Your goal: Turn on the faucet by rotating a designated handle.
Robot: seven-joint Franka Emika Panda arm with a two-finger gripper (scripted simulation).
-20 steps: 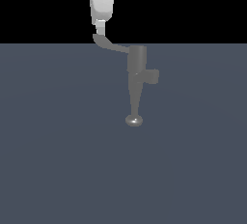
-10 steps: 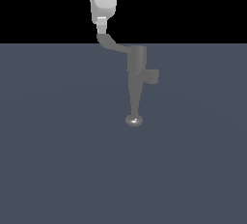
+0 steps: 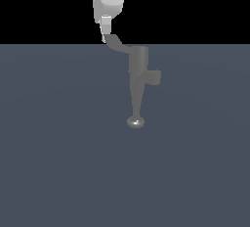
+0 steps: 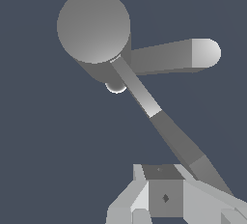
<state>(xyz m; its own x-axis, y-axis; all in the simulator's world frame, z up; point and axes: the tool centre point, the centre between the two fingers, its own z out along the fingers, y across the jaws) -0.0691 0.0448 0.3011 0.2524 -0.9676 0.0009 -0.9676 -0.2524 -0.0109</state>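
Observation:
The grey faucet has a cylindrical body, a tapering stem ending in a rounded knob, and a short stub on the exterior view's right. The thin flat handle runs from the cylinder up toward the exterior view's left. My white gripper is at the handle's paddle tip, with its fingers together and touching the tip from the side. In the wrist view the cylinder top, the handle and the stub show, and my gripper is beside the handle's far end.
The faucet stands on a plain dark grey floor. Nothing else stands on it.
My gripper has moved toward the exterior view's right. The handle tip has swung the same way with it, so the lever stands at a steeper angle to the cylinder.

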